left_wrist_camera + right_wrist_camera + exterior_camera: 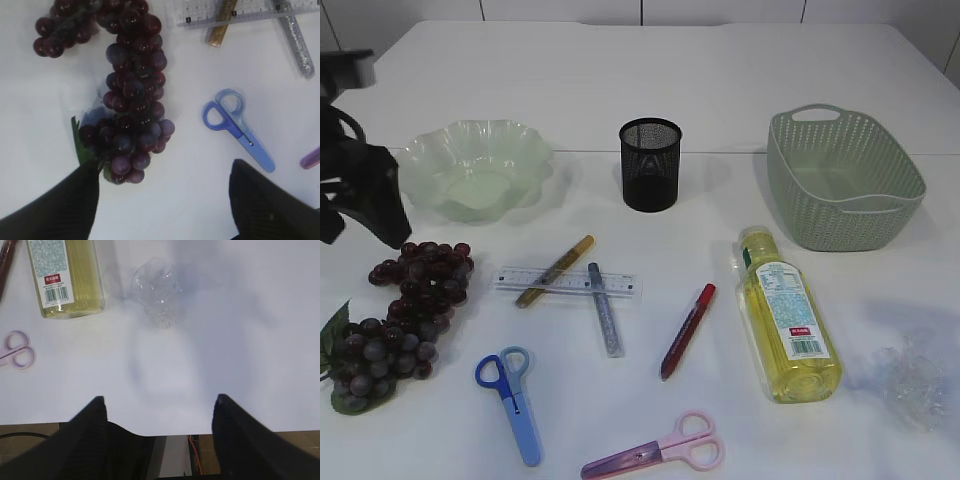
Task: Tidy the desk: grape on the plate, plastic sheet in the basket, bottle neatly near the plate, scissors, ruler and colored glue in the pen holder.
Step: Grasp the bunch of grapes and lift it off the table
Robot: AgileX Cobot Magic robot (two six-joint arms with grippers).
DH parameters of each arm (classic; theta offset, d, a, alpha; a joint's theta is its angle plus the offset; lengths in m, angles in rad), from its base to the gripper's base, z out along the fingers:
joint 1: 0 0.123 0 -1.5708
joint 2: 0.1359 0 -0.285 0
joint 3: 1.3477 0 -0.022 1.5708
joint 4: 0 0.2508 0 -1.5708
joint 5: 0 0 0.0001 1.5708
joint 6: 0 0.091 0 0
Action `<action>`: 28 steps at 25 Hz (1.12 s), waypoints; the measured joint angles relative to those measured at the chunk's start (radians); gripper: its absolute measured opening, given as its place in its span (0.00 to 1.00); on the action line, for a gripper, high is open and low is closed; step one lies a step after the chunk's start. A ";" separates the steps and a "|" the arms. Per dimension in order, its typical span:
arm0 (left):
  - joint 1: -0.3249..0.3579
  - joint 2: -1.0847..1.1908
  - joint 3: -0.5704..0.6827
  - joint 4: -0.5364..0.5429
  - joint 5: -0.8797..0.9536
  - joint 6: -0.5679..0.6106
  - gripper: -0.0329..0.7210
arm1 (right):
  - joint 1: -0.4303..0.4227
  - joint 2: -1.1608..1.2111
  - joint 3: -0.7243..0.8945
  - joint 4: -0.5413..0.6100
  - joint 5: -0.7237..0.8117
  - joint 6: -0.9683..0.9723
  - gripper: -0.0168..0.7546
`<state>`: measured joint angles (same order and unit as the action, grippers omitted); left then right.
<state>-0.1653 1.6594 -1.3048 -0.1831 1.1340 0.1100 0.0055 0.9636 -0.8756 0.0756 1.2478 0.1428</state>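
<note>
grape (pixel 132 100) ahead of spread left jaws, untouched

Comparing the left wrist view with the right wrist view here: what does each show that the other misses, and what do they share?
Only the left wrist view shows the grape bunch, the blue scissors, the clear ruler with the gold glue tube lying over it, the silver glue tube, and the left gripper, its jaws wide apart with nothing between them.

Only the right wrist view shows the lying bottle, the crumpled plastic sheet, the table's front edge, and the right gripper, open and empty.

Both show the white tabletop and part of the pink scissors.
</note>
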 joint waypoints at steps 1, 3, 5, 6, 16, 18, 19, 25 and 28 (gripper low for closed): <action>-0.011 0.033 -0.008 0.006 -0.005 0.000 0.83 | 0.000 0.000 0.000 0.000 0.000 0.001 0.69; -0.032 0.089 -0.015 0.025 -0.028 0.000 0.83 | 0.000 0.002 -0.002 0.000 0.000 0.001 0.69; -0.043 0.146 -0.021 0.048 -0.043 -0.002 0.83 | 0.000 0.002 -0.002 0.000 0.000 0.001 0.69; -0.046 0.172 -0.028 0.056 -0.047 -0.007 0.83 | 0.000 0.002 -0.002 0.000 0.000 0.001 0.69; -0.046 0.342 -0.092 0.099 -0.064 -0.043 0.83 | 0.000 0.002 -0.002 0.001 0.000 0.001 0.69; -0.046 0.360 -0.096 0.099 -0.076 -0.043 0.83 | 0.000 0.002 -0.002 0.001 0.000 0.000 0.69; -0.046 0.373 -0.095 0.099 -0.078 -0.043 0.83 | 0.000 0.002 -0.002 0.001 0.000 -0.002 0.69; -0.046 0.425 -0.097 0.103 -0.088 -0.044 0.83 | 0.000 0.002 -0.002 -0.001 0.000 -0.004 0.69; -0.046 0.425 -0.097 0.105 -0.103 -0.045 0.83 | 0.000 0.002 -0.002 -0.001 0.000 -0.004 0.69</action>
<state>-0.2111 2.0844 -1.4019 -0.0781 1.0309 0.0646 0.0055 0.9653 -0.8776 0.0745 1.2478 0.1383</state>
